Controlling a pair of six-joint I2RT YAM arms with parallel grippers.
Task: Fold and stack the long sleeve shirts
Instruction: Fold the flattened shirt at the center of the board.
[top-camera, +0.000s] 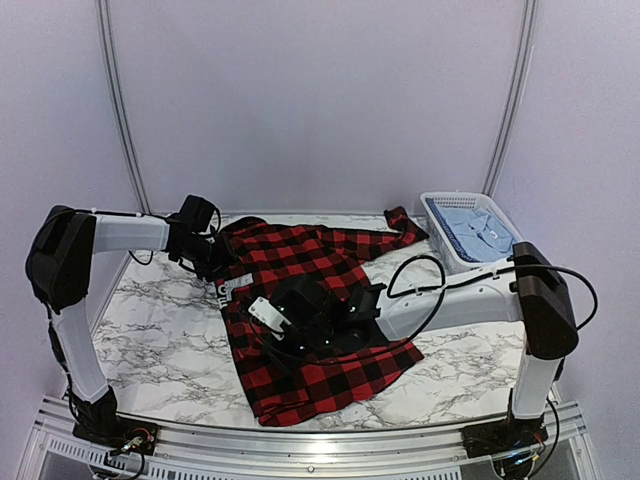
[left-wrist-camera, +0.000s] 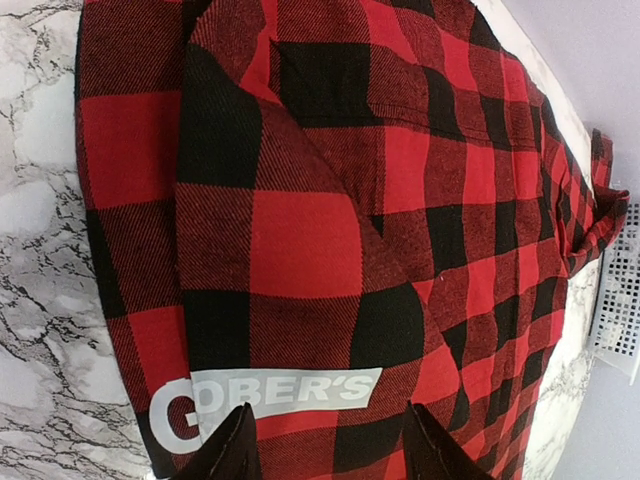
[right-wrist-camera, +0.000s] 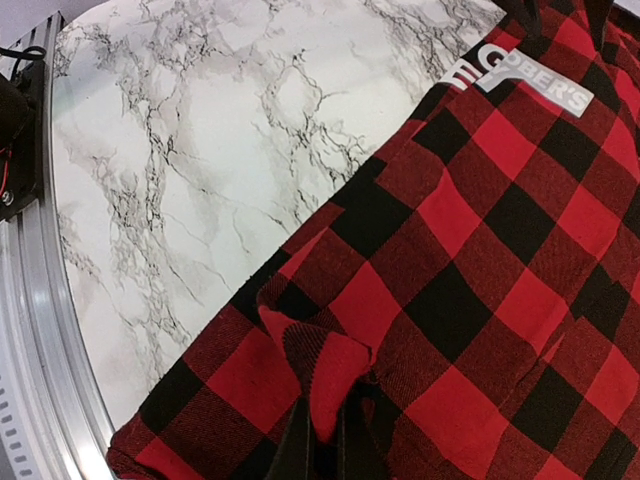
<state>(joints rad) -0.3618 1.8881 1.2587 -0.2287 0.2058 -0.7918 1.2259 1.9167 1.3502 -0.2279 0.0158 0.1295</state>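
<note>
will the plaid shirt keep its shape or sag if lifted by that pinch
Probably floppy: the shirt bunches where the right fingers pinch it, so the rest would likely sag. Pushed, it may crumple rather than slide; it lies in soft folds.

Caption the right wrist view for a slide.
Right tool pinches a fold of the buffalo-check shirt on marble table.

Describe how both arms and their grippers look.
Both the left arm and right arm have white tube links with bulky black joint housings and black bases. Black cables loop loose along the right arm. The left gripper and right gripper have dark, tapered fingers.
</note>
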